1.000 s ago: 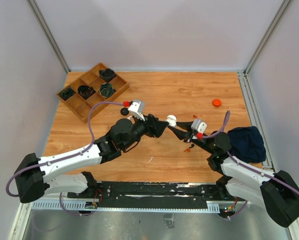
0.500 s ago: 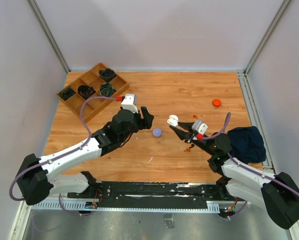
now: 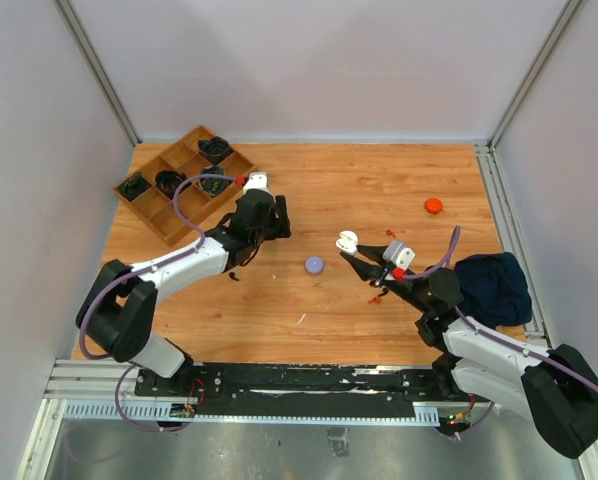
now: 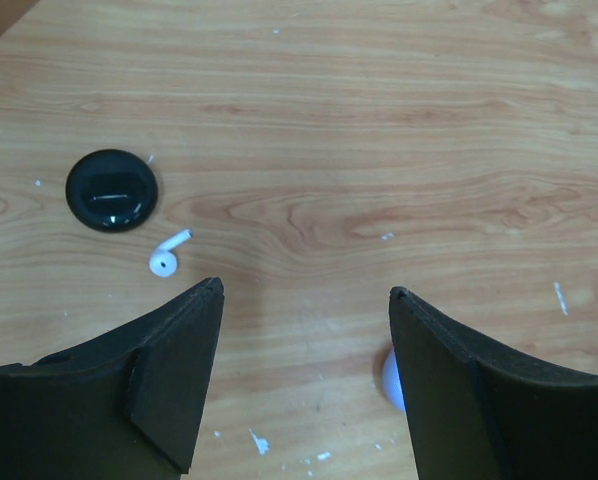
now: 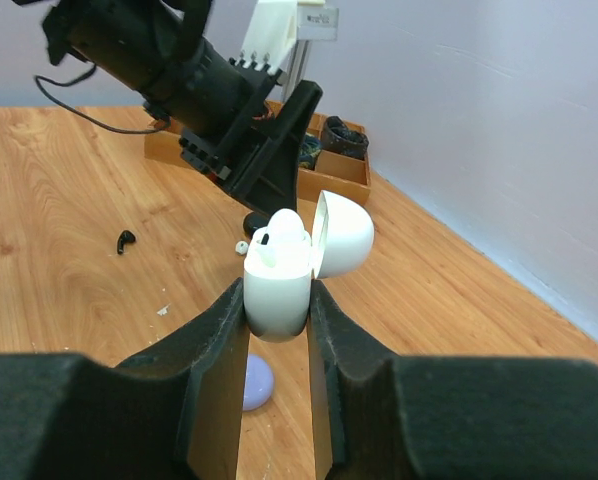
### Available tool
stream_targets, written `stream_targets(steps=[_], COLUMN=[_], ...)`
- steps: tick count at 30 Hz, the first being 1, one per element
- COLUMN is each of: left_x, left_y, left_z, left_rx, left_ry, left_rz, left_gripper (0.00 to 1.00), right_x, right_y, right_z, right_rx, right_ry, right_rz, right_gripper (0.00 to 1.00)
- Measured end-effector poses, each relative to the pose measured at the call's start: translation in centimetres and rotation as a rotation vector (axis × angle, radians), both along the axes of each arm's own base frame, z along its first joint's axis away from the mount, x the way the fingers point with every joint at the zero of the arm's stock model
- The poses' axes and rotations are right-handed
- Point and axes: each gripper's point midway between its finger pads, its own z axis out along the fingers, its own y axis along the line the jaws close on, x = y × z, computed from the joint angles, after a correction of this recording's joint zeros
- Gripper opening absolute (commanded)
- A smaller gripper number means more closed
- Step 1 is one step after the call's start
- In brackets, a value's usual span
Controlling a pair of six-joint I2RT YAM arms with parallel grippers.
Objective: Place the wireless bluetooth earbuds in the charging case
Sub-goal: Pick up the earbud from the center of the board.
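Note:
My right gripper (image 3: 353, 252) (image 5: 277, 300) is shut on a white charging case (image 3: 346, 241) (image 5: 277, 285), held upright above the table with its lid (image 5: 341, 235) swung open. One white earbud (image 5: 285, 228) sits in the case. My left gripper (image 3: 275, 222) (image 4: 306, 290) hangs open and empty over the table to the left. Below it lie a loose white earbud (image 4: 165, 258) (image 5: 241, 247) and a black round case (image 4: 111, 190). A black earbud (image 3: 234, 276) (image 5: 126, 240) lies nearer the front. A pale purple case (image 3: 314, 264) (image 4: 387, 378) rests between the arms.
A wooden compartment tray (image 3: 145, 214) with black coiled cables stands at the back left. A dark blue cloth (image 3: 491, 287) lies at the right edge. An orange round case (image 3: 433, 206) sits at the back right. Red-orange buds (image 3: 377, 297) lie under the right gripper.
The left arm has drawn back leftward from the white case toward the tray, and its jaws have opened wider. The pale purple case now lies uncovered on the table. The right arm has stayed still.

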Motion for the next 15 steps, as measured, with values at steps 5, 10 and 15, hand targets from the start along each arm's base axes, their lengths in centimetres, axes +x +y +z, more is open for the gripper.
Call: stream_targets(steps=[5, 10, 15], left_x=[2.5, 4.4, 5.1], left_y=[1.3, 1.9, 2.4], left_z=[-2.7, -5.6, -8.0], left_rx=[0.033, 0.062, 0.093], left_ry=[0.056, 0.114, 0.16], left_rz=[0.04, 0.061, 0.067], left_gripper=[0.72, 0.72, 0.71], right_x=[0.0, 0.1, 0.1], right_y=[-0.1, -0.2, -0.2], right_z=[-0.3, -0.4, -0.4], right_rx=[-0.004, -0.005, -0.005], right_ry=[0.005, 0.008, 0.008], right_rz=[-0.005, -0.009, -0.01], right_gripper=[0.01, 0.01, 0.01])
